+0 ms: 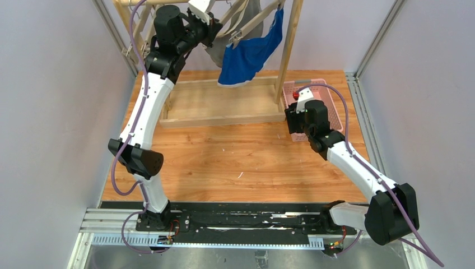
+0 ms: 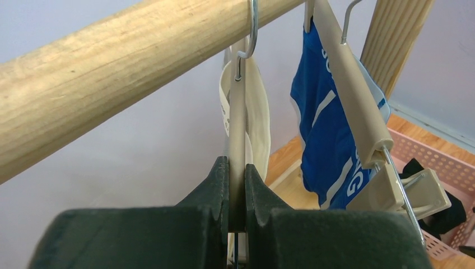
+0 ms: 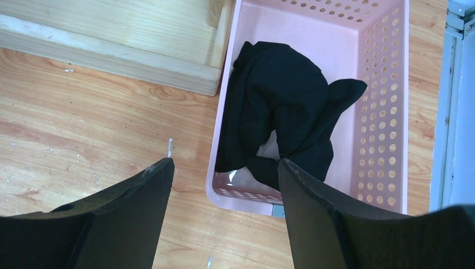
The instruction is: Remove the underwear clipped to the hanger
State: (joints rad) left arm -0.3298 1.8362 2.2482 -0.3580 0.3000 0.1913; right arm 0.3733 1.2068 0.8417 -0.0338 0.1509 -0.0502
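Two robot arms work at a wooden table point(image 1: 235, 157), seen from above and from each wrist.

My left claw point(image 2: 237, 165) is raised near the middle of the far side, up at a wooden rail point(image 2: 112, 73) that runs along the far edge. Its fingers are pressed together on the thin body of a beige hanger point(image 2: 237, 112) hooked over that rail. The grey briefs point(image 1: 215, 53) hang just behind this hanger, close beyond the fingertips; they look pale in the wrist view. To their right the blue briefs point(image 2: 322, 145) hang from a second hanger point(image 2: 350, 84) that points towards the near side, near the claw but not touching it.

My right claw point(image 3: 224, 162) hovers at the far right corner with its fingers wide apart and nothing between them. It sits above the near left corner of a pink basket point(image 3: 386, 101). The black briefs point(image 3: 285, 101) lie crumpled inside that basket, just beyond the right finger and below it, not touched.
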